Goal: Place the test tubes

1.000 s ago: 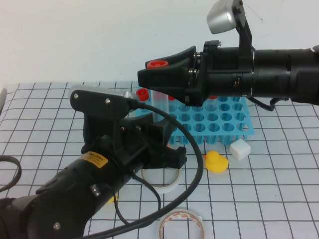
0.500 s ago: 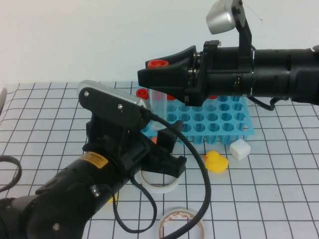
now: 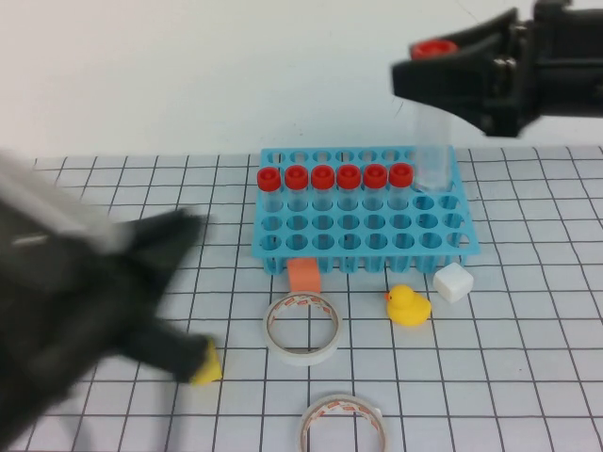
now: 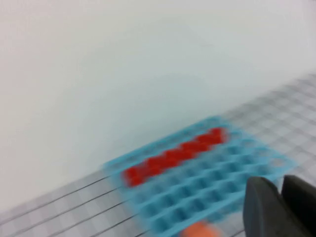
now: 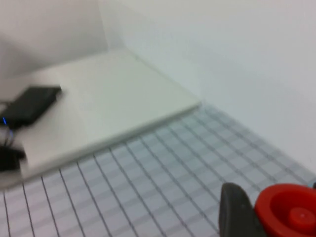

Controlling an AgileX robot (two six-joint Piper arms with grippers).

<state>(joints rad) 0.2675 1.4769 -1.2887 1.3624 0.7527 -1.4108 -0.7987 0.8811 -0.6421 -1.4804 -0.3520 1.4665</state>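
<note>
tube (image 3: 433, 141): being held upright over the rack's (image 3: 367, 250) far right corner.
right gripper (image 3: 429, 75): being pinched on the tube, up high.
left gripper (image 4: 280, 190): nearly pressed together, empty, low at near left.
care: best lowered plumb and centred, released only once seated.

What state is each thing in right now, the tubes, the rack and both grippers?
Rack: flat on the table, most holes empty.
Racked tubes: six, red-capped, upright in one row.
Held tube: red-capped, upright, over the rack's far right end, not released.
Right gripper: raised, shut on the held tube.
Left gripper: low over the table's near left, away from the rack.
</note>
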